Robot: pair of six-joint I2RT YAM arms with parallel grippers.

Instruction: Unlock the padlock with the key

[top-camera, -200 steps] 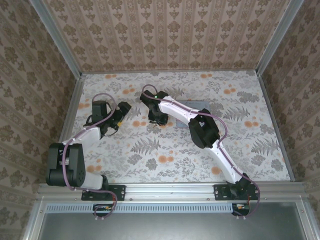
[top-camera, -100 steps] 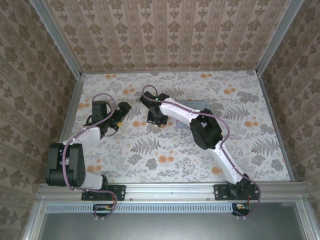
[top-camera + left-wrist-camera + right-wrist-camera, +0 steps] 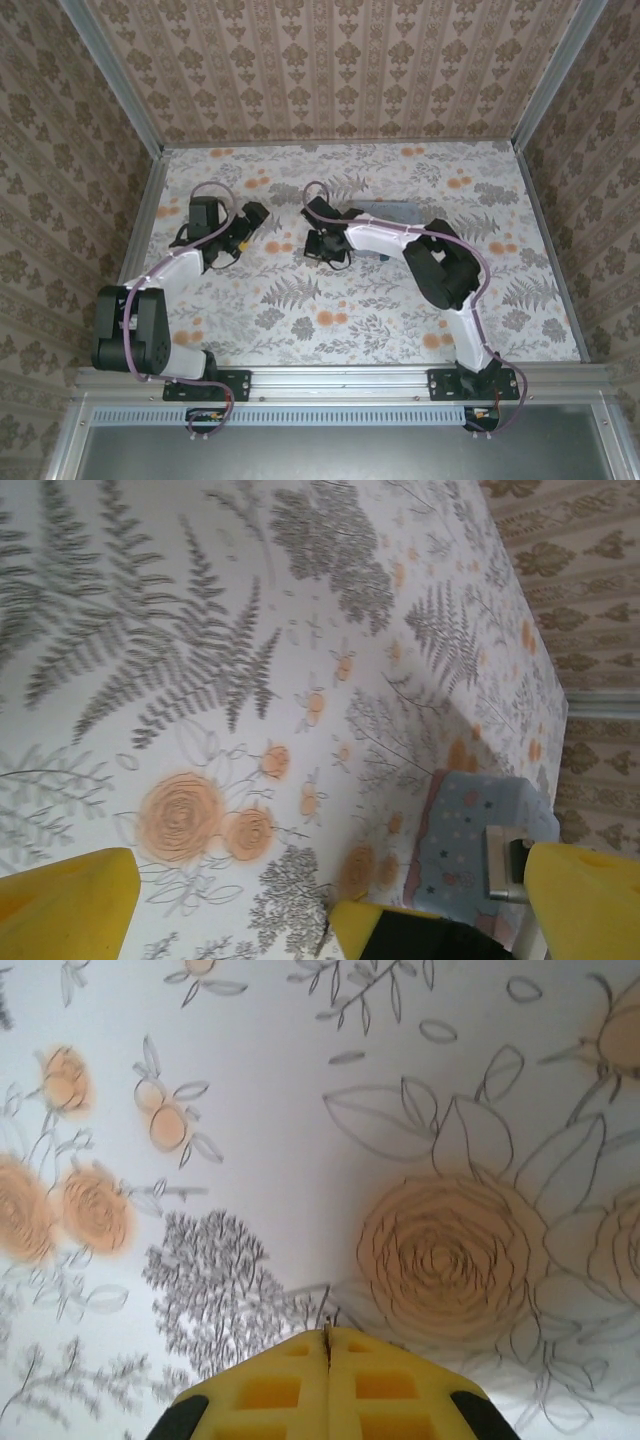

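Since the earlier top view, we note that the right arm has swung its elbow out to the right and drawn the right gripper (image 3: 326,247) slightly rightward and nearer the bases. The left arm has barely shifted.

1. Right gripper. We see its yellow pads (image 3: 290,1390) pressed flat together, with no gap at the seam. A thin dark sliver stands out of that seam, edge-on; we take it to be the key (image 3: 327,1328), pinched between the pads. The tip sits low over the floral table (image 3: 300,320), beside a large orange rose print. We cannot tell whether the key touches the surface.

2. Left gripper (image 3: 322,895). Its two yellow fingers stand wide apart and hold nothing. It faces the right gripper's tip from the left, with clear space between them.

3. Surroundings. A pale blue tin (image 3: 465,830) lies just beyond the right gripper's tip, partly under the right forearm in the top view. A silver fitting (image 3: 500,865) sits at the tin's edge. A small dark green body beside it, half hidden by the left finger, appears to be the padlock (image 3: 517,858). The key is near it but apart.
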